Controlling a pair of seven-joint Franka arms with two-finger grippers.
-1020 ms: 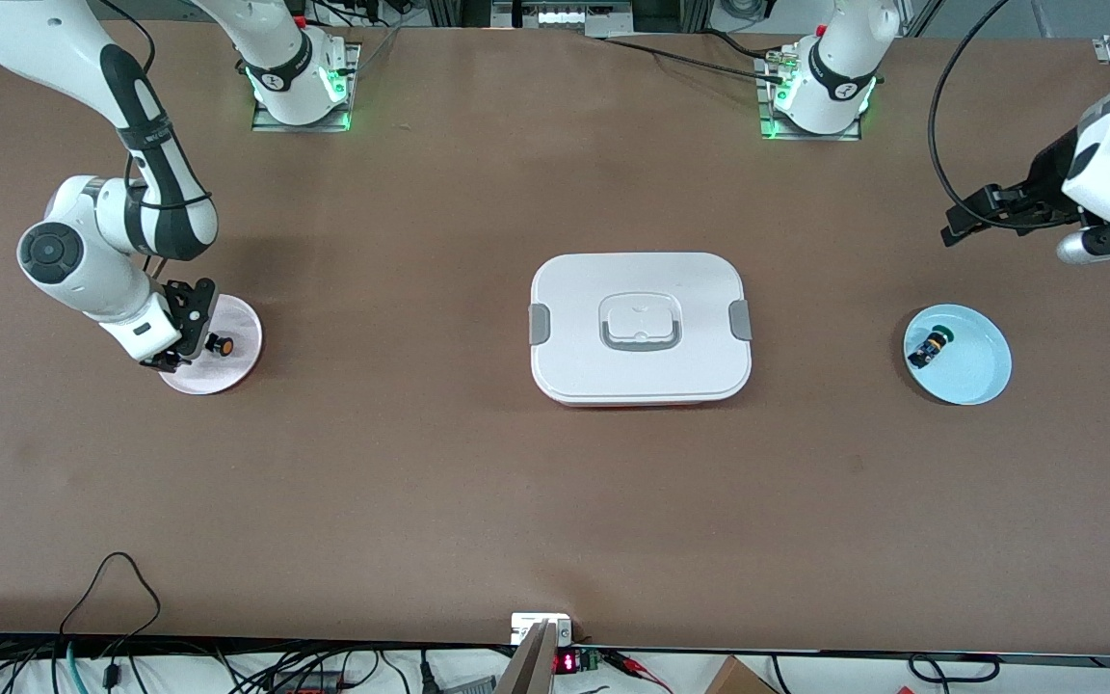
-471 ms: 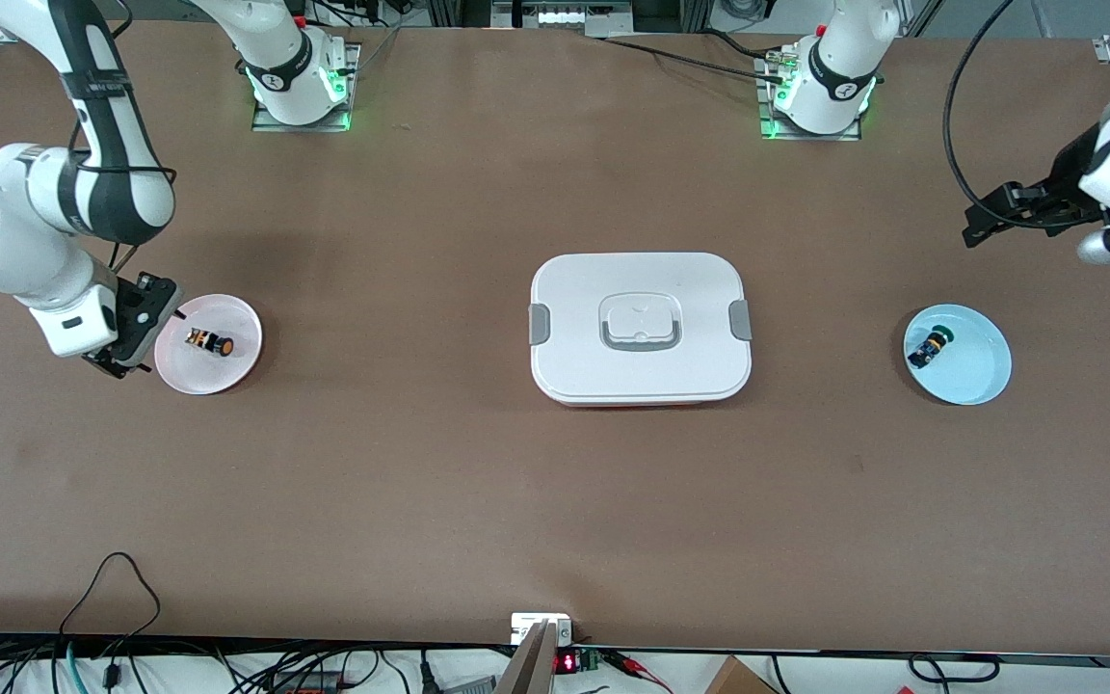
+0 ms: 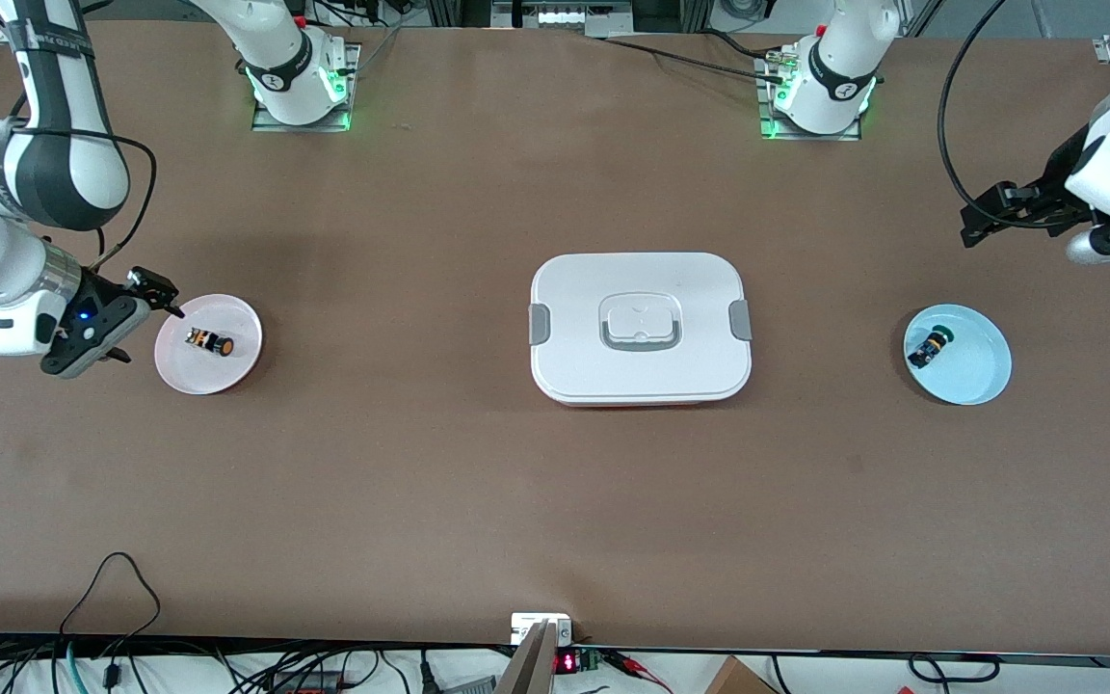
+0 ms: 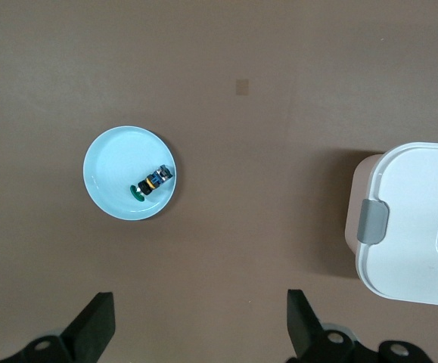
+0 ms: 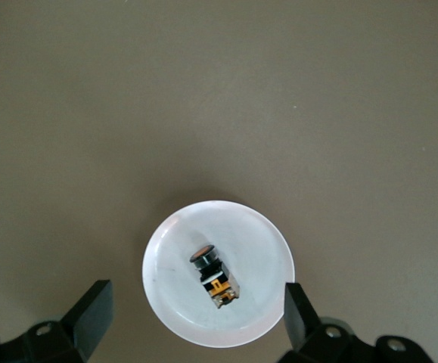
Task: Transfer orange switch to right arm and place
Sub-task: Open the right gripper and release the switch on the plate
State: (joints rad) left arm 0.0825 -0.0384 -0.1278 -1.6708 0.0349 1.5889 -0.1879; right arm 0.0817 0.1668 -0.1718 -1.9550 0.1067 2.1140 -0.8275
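**Orange switch down in pink dish, both grippers empty**

- Orange switch (image 3: pixel 209 341) lies on its side in the pink dish (image 3: pixel 239 366) at the right arm's end of the tabletop (image 3: pixel 555 501). Right wrist view confirms: switch (image 5: pixel 212 276) inside the dish (image 5: pixel 166 302), cap end toward dish centre, nothing touching it.
- Right gripper (image 3: pixel 121 313) hangs high beside the dish, toward the table edge at the right arm's end. Jaws spread wide, holding nothing; in its wrist view the fingers (image 5: pixel 90 310) straddle the dish with clear air between.
- Left gripper (image 3: pixel 993 210) is up over bare tabletop at the left arm's end, well apart from the blue dish (image 3: pixel 989 376). Jaws wide open, empty; wrist view shows fingers (image 4: pixel 94 329) apart. This arm waits.
- Blue dish holds the green-cap switch (image 3: pixel 931 345); not part of this job, leave it.
- White lidded box (image 3: pixel 640 328) sits mid-table between the two dishes, lid on, latches look closed from here, though I can't confirm from this angle.

Step read: placement looks done. Switch rests free in the dish on the right arm's side, no gripper on it. I judge this as the release/clear-off end of the task.

Right arm has already lifted clear of the dish rim. Switch is round-bodied and could roll.
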